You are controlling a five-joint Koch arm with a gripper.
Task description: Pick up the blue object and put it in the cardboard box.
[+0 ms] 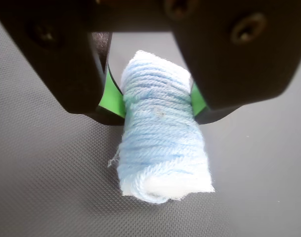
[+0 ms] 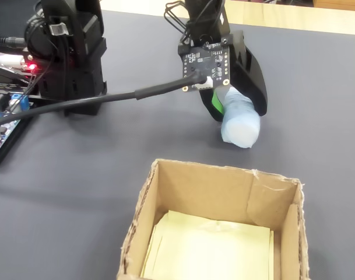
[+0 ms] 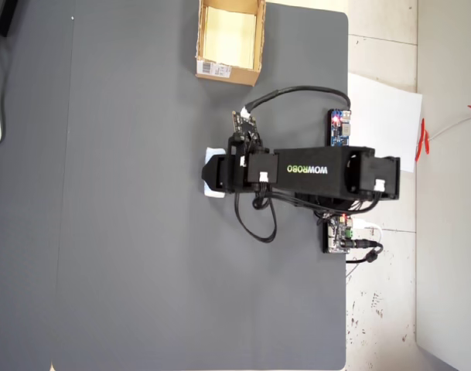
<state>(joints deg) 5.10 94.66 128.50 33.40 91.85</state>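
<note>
The blue object (image 1: 160, 143) is a pale blue yarn-wound block lying on the dark mat. My gripper (image 1: 157, 101) is shut on the blue object, its green-padded fingers (image 1: 112, 96) pressing both sides of the block's middle. In the fixed view the blue object (image 2: 240, 125) pokes out below the gripper (image 2: 232, 105), its end resting on the mat. From overhead only a pale edge of the blue object (image 3: 213, 191) shows under the gripper (image 3: 216, 171). The cardboard box (image 2: 142, 201) stands open near the fixed view's front, pale yellow inside. Overhead, the cardboard box (image 3: 198, 35) sits at the mat's top edge, its barcode label facing the arm.
The arm's black base (image 2: 69, 49) and boards with wires (image 2: 8, 105) occupy the fixed view's left. A black cable (image 2: 107, 99) runs from there to the wrist board. The mat's right edge (image 3: 347, 116) borders white paper overhead.
</note>
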